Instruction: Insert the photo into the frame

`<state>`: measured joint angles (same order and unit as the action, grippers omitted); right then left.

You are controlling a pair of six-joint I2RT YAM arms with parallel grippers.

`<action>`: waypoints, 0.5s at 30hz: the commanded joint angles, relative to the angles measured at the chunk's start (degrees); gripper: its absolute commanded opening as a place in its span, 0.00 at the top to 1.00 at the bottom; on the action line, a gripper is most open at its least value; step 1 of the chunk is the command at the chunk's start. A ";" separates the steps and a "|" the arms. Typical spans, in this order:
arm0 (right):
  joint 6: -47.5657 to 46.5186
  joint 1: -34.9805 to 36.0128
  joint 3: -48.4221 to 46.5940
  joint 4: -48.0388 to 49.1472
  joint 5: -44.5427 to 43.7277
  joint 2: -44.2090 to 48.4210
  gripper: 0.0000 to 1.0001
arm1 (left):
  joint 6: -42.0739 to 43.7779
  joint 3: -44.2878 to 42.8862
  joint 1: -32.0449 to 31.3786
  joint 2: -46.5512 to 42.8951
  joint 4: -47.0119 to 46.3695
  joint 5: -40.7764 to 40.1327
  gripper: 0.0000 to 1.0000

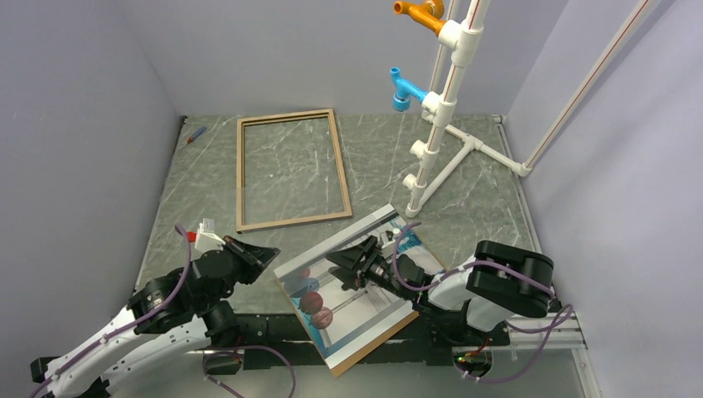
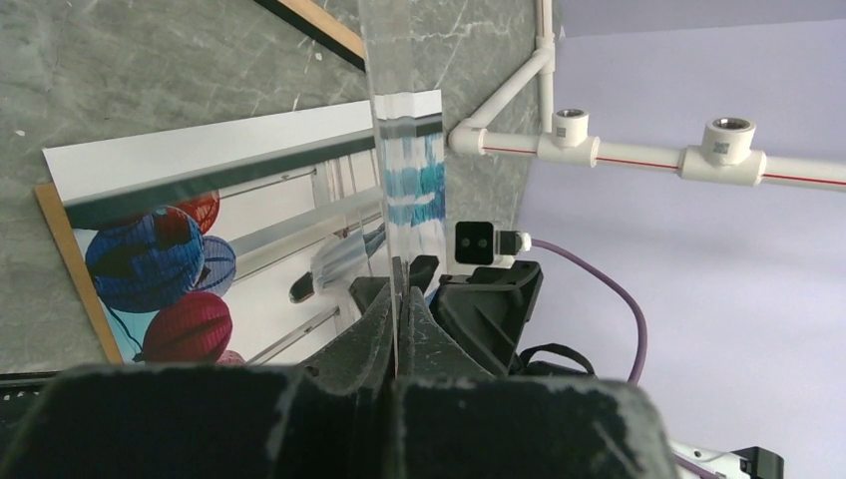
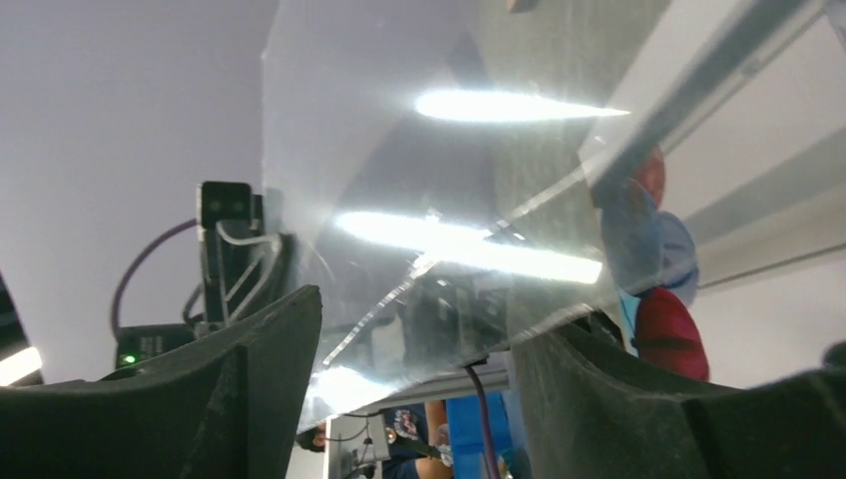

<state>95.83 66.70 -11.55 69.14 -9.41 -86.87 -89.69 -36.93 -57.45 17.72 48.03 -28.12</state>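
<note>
**Top external: photo outside the frame, left claw clamped on clear sheet**

Top external shows the frame [image 1: 294, 220] lying flat on the grey marbled table [image 1: 207, 182], light wood face up, well apart from the arms, towards the back and just left of centre. The photo [image 1: 356, 307] lies picture side up on a brown backing board [image 2: 72, 254] at the near edge, between the two arms and askew to the table.

In the left wrist view, the left gripper [image 2: 399, 299] has its fingers pressed together on the edge of a clear sheet [image 2: 404, 100], which stands edge-on above the print. The right gripper [image 1: 344, 257] hangs over the photo with its fingers wide apart. In its own view the clear sheet fills the space ahead of them, and whether they touch it cannot be told.
</note>
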 commanded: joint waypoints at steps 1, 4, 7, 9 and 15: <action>0.92 -1.14 -1.14 11.68 -2.61 -2.07 0.34 | 0.18 0.96 -0.12 -0.60 -3.44 2.39 0.97; 2.14 -1.63 -1.47 16.37 -3.26 -4.90 0.40 | 0.73 0.65 -0.03 -0.49 -3.60 2.62 0.97; 4.00 -2.00 -1.95 21.74 -3.62 -8.43 0.46 | 0.87 -0.08 -0.15 -0.27 -2.65 2.79 0.97; 5.15 -2.12 -2.38 25.53 -3.66 -11.50 0.52 | 0.96 -0.16 -0.08 -0.28 -2.47 3.00 0.97; 6.94 -2.12 -3.74 28.85 -2.90 -15.07 0.71 | -0.68 -0.14 -0.09 -0.97 0.14 3.37 0.96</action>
<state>101.21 64.86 -13.85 82.30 -11.42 -102.28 -89.69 -35.83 -57.45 17.52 48.01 -26.33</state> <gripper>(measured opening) 0.351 0.036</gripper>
